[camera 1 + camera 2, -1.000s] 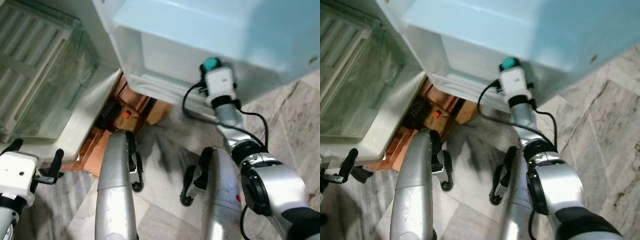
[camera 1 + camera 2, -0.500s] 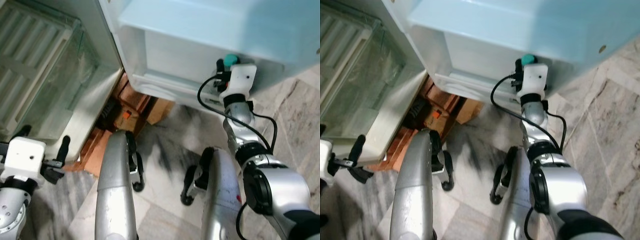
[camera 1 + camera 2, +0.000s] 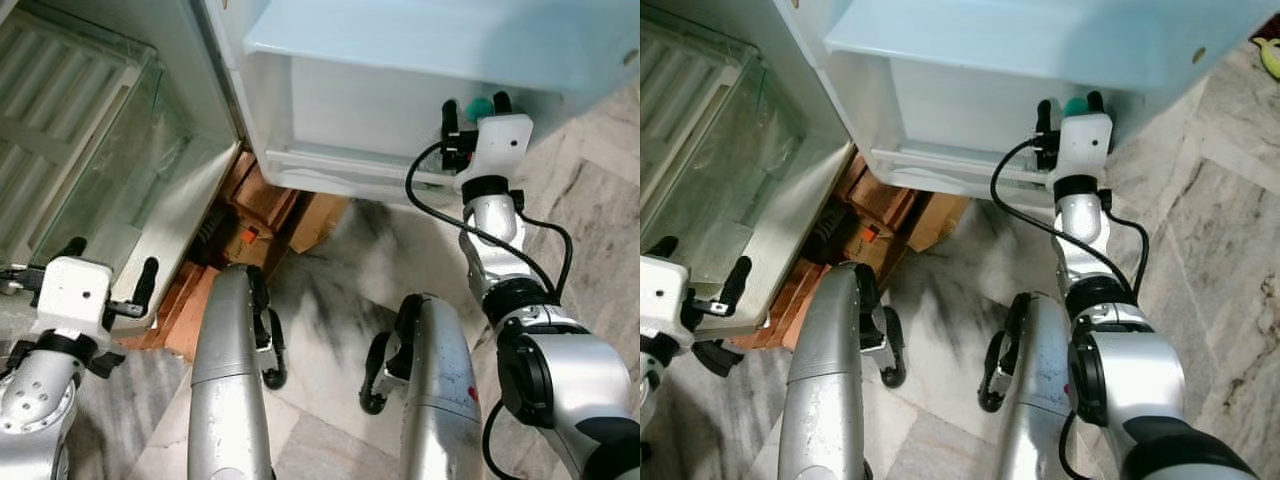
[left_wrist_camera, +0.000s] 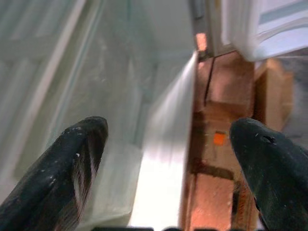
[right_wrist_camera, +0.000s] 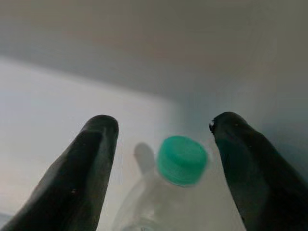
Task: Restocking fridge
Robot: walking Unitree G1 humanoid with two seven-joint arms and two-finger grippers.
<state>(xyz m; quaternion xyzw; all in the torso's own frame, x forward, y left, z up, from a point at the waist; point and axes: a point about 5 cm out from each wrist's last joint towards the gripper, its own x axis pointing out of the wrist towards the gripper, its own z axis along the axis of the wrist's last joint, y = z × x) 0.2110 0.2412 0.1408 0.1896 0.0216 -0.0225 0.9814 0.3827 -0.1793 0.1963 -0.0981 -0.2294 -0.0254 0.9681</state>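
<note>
A clear bottle with a green cap (image 3: 481, 106) sits between the fingers of my right gripper (image 3: 472, 104), which is shut on it. The gripper holds it upright at the right end of the white door shelf (image 3: 350, 110) of the open fridge. In the right wrist view the cap (image 5: 182, 159) stands between the two black fingers (image 5: 91, 159) against the pale shelf wall. My left gripper (image 3: 112, 254) is open and holds nothing, low on the left by the front edge of the glass-fronted drawer (image 3: 90, 170).
Reddish bricks and a cardboard piece (image 3: 250, 215) lie under the fridge. My two silver legs (image 3: 225, 380) stand on the marble floor (image 3: 340, 260). A yellow-green object (image 3: 1270, 55) lies on the floor at the far right.
My right arm has carried the bottle to the right and slightly up along the door shelf. My left arm has moved toward the fridge's lower front edge.
</note>
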